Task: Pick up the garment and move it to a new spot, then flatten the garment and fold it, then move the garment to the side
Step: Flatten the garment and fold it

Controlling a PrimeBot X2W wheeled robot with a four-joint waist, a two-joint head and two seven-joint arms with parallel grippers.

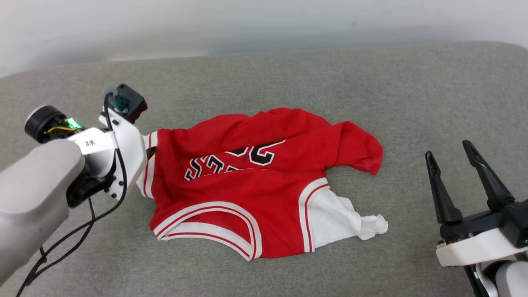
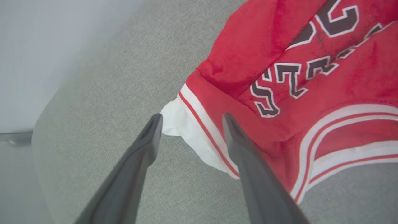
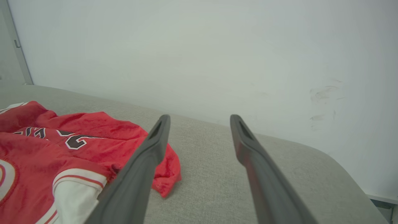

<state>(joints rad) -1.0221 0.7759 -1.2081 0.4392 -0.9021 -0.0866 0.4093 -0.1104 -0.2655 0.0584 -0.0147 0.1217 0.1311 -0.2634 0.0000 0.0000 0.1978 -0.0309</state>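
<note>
I see a grey woven-fabric padded surface (image 1: 288,74) with rounded corners across most of the head view, with a plain off-white wall (image 1: 247,20) along its top edge. In the right wrist view, faint scuff marks (image 3: 323,93) sit right of centre on that wall, and a grey upright strip (image 3: 18,46) stands at upper left.

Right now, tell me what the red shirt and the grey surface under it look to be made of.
The garment: soft cloth, probably a brushed or fleecy knit; matte, with a fuzzy nap in the left wrist view, lying in limp folds. The grey surface: woven upholstery fabric over padding, it seems; matte, fine weave grain, rounded edges.
</note>
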